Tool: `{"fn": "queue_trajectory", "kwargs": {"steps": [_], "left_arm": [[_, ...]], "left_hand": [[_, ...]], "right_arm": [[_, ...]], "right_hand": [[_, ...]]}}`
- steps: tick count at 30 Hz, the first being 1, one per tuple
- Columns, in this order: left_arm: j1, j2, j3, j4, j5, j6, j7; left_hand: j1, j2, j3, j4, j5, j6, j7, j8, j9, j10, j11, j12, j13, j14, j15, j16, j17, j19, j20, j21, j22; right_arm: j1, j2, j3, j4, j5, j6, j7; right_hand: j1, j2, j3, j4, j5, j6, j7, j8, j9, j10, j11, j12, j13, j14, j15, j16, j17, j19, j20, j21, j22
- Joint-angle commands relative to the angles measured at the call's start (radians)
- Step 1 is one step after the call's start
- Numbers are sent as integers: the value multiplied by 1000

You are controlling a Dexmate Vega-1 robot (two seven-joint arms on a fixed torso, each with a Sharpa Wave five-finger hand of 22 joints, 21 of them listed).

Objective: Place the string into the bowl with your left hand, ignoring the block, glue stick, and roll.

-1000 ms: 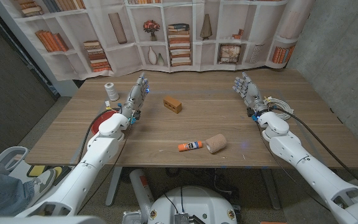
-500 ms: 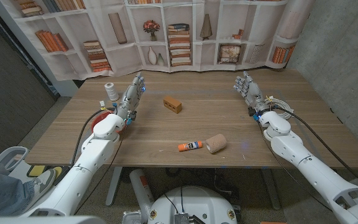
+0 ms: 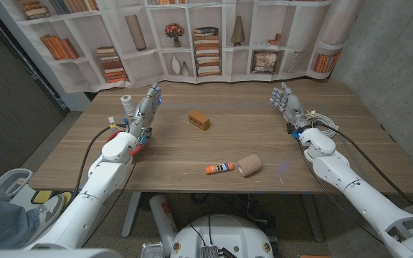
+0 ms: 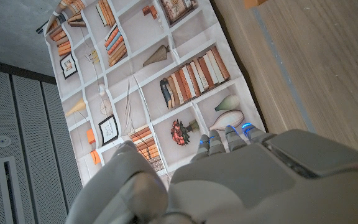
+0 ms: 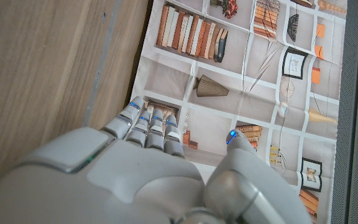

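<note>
Now the white spool of string (image 3: 127, 104) stands upright at the far left of the wooden surface (image 3: 192, 154), just left of the left robot hand (image 3: 146, 111), which is released, fingers reaching far. The right robot hand (image 3: 286, 104), also released, is well apart.

Bright, even light; soft shadows, edges bowed, sharp focus.

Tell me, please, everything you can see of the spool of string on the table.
The spool of string is a small upright cylinder wound with off-white thread, standing near the far left corner of the wooden table. The left hand, fingers apart and holding nothing, is close beside it on its right; whether they touch cannot be told. Its top looks flat, and finer detail is too small to make out.
</note>
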Motion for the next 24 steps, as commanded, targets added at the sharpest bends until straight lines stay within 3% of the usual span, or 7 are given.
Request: {"fn": "queue_trajectory", "kwargs": {"steps": [1,24], "left_arm": [[29,22,-32,-1,5,-19,21],[91,66,-80,-72,55,-25,110]], "left_hand": [[13,1,4,-7,5,8,-1,3,3,7,-3,7,2,10,-1,6,3,9,-21,6,3],[32,7,2,-16,11,45,-7,8,3,35,-10,9,2,37,-7,6,3,32,-19,7,3]], "right_arm": [[-5,-5,0,-22,-11,-15,-25],[11,3,-17,-13,-18,-27,-17]], "right_hand": [[3,3,-3,-2,-1,7,4,5,3,4,-1,6,5,12,-1,3,4,4,-2,-4,5],[2,5,-5,-3,-1,10,3,4,3,5,0,6,5,12,0,3,4,5,-1,-7,5]]}}
